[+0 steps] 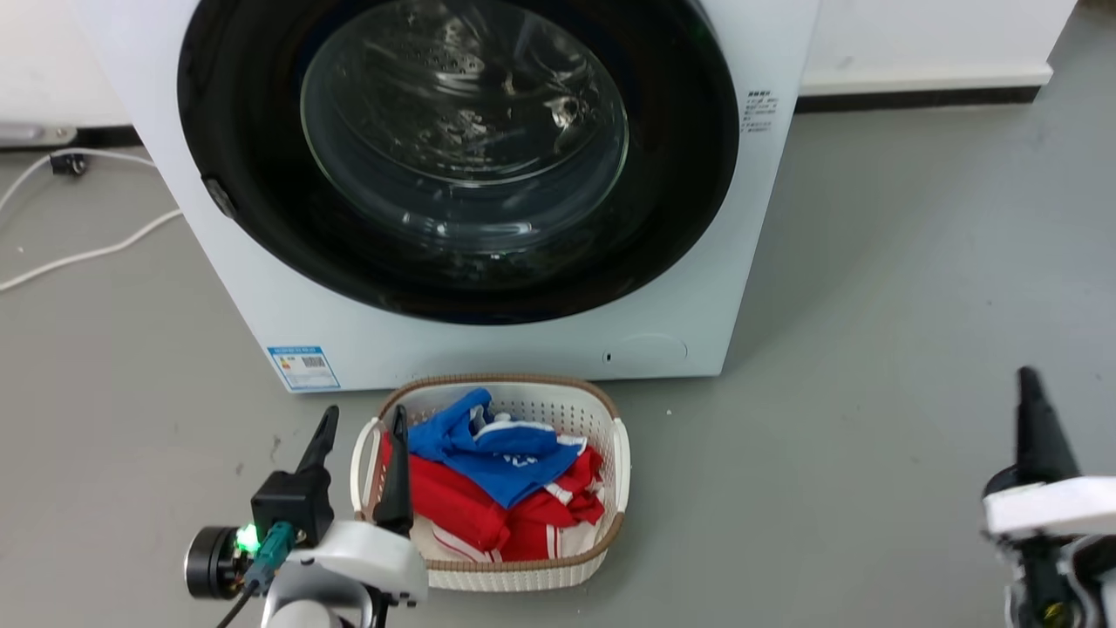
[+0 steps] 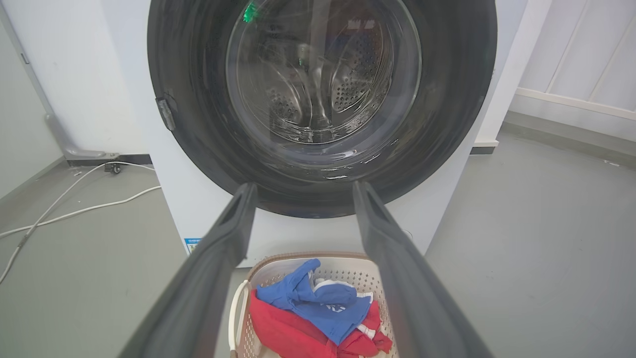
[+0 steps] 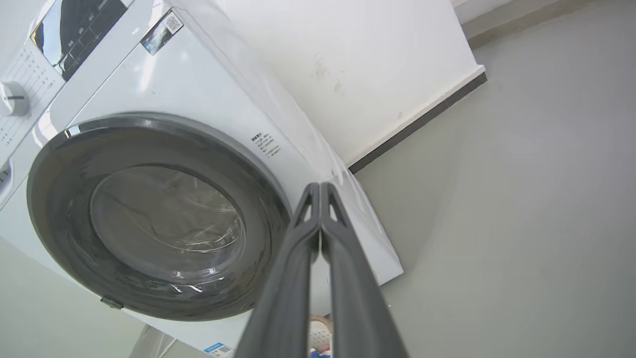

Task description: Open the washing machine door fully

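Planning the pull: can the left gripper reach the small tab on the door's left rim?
Probably yes: the left gripper is open and nothing stands between it and the tab; the laundry basket sits lower.

Bright, even indoor light with soft edges. The big white box-shaped washing machine (image 1: 488, 349) drops a faint shadow on the grey floor (image 1: 915, 349) to its right. White glare streaks the glass of its round glossy black-rimmed door (image 1: 462, 157), and the left wrist view shows a green glint at the top. Wrist views bend at the edges. The left gripper (image 2: 304, 186) has long dark fingers (image 2: 198, 298), soft near the lens.

Left pincer (image 1: 365, 414): dark fingers (image 1: 397, 480), white wrist (image 1: 370, 549)
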{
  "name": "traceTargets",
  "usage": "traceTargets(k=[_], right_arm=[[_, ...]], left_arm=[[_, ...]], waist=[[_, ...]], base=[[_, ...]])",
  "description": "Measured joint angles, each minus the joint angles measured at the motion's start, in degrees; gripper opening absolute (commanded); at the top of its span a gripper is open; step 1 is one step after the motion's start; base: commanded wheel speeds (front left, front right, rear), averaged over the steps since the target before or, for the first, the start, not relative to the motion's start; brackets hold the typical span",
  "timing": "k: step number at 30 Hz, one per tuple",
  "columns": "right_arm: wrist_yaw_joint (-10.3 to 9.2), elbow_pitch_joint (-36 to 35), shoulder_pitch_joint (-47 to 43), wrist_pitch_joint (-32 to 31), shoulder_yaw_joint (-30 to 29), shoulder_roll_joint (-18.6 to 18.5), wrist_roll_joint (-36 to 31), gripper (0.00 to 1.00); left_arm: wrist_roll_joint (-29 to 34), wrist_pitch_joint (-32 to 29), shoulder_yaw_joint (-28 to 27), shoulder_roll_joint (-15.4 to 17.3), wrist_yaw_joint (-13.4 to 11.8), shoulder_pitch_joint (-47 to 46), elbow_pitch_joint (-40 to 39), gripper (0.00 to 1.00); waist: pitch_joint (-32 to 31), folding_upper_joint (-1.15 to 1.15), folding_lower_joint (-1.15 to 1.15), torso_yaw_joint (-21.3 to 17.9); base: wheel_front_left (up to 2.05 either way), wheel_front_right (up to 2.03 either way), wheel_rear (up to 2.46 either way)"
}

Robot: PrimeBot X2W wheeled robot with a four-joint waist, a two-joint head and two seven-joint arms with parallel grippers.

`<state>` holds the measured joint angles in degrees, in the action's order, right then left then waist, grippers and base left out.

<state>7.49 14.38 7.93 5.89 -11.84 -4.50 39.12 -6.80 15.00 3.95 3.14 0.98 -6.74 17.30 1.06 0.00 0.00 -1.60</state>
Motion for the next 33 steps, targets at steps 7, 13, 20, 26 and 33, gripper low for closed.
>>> traceTargets(k=[7, 13, 20, 26, 33], right_arm=[[0.00, 4.9, 7.4, -0.5, -5.7, -1.8, 13.5, 0.00], [-0.01, 10.6, 17.3, -6.1, -10.3, -4.7, 28.8, 0.00], [-0.01, 19.9, 30.3, -18.5, -14.6, -8.8, 43.8, 0.00], [-0.01, 27.5, 41.6, -30.4, -12.5, -12.4, 48.3, 0.00], [-0.01, 33.0, 52.8, -40.8, -5.9, -14.9, 46.7, 0.00]], left_arm=[[0.0, 0.1, 0.5, -0.1, -0.7, -2.5, -2.3, 1.00], [0.0, 0.1, 1.0, -0.2, -1.8, -5.4, -4.8, 1.00], [-0.6, 0.1, 2.9, -0.2, -3.3, -8.4, -7.3, 1.00], [-1.2, 0.1, 4.7, -0.2, -4.3, -10.5, -8.5, 1.00], [-1.6, 0.1, 7.1, -0.2, -5.1, -12.5, -9.5, 1.00]], waist=[[4.1, 0.00, 0.00, 0.5], [9.0, 0.00, 0.00, 1.0], [14.7, 0.00, 0.01, 1.9], [18.6, 0.00, 0.01, 3.3], [21.7, 0.00, 0.01, 5.2]], base=[[0.00, 0.00, 0.00], [0.00, 0.00, 0.00], [0.00, 0.00, 0.00], [0.00, 0.00, 0.00], [0.00, 0.00, 0.00]])
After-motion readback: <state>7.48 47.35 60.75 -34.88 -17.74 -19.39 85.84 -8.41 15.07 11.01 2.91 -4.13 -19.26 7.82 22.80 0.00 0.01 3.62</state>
